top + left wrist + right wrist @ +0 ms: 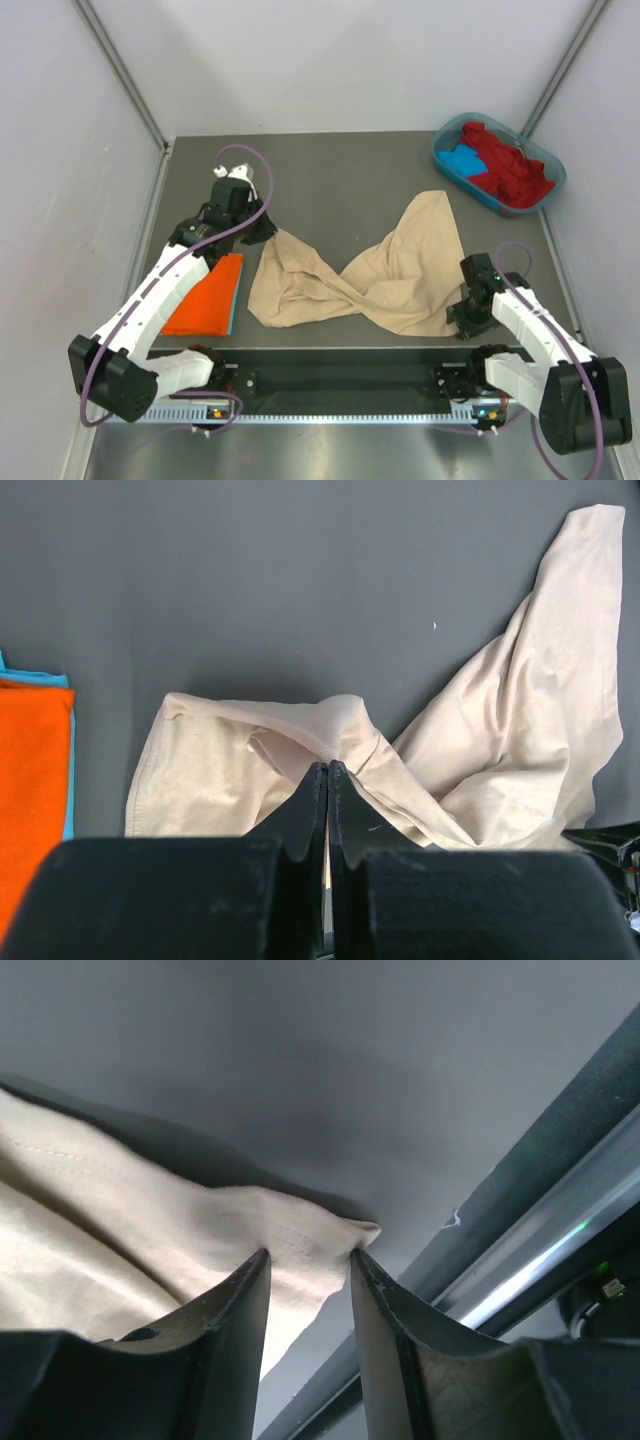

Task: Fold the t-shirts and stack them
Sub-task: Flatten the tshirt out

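Grey table (pixel 340 170): twisted beige t-shirt (pixel 400 280) centre; orange t-shirt (pixel 205 300) on blue t-shirt (pixel 35 678) left; teal tub (pixel 438 155) far-right corner.

The twisted t-shirt (pixel 380 280) lies in the middle of the table (pixel 330 180). Left of it, just beside its left edge, sits the folded stack of t-shirts (pixel 205 297). Behind it and to its right, well apart, stands the tub (pixel 438 155) with loose t-shirts (pixel 505 165) in it. The left gripper (pixel 266 234) pinches its far left corner; the right gripper (pixel 463 321) straddles its near right corner

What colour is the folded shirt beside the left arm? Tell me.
The folded cotton shirt is orange; top external view shows it best.
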Available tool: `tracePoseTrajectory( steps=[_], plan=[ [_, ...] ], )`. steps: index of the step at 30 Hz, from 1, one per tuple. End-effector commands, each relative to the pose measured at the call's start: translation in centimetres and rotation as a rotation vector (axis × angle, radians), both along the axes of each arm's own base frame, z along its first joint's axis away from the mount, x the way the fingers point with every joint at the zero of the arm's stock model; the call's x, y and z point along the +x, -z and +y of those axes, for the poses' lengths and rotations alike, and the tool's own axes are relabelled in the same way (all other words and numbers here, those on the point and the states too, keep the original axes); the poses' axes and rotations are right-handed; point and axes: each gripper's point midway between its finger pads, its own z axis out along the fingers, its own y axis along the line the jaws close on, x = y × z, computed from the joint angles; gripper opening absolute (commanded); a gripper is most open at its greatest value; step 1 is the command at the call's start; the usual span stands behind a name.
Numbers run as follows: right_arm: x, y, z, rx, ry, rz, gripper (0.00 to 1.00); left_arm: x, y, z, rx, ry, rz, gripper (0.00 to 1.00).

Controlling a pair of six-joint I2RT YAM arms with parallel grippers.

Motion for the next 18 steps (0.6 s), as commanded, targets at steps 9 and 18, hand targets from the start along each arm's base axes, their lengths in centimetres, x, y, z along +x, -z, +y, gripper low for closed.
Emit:
tracePoseTrajectory(
  steps=[9, 18],
  plan=[
    [-0.4, 1.7, 0.5, 0.036, 0.034, -0.005, 0.03, 1.4, -2.1, -0.2, -0.020, -0.008, -0.089, 0.00],
    [7.5, -11.6, -2.6, -0.180, -0.119, -0.390, 0.00, 1.1, -10.0, -1.5, -0.139, 0.042, -0.226, 0.00]
  ],
)
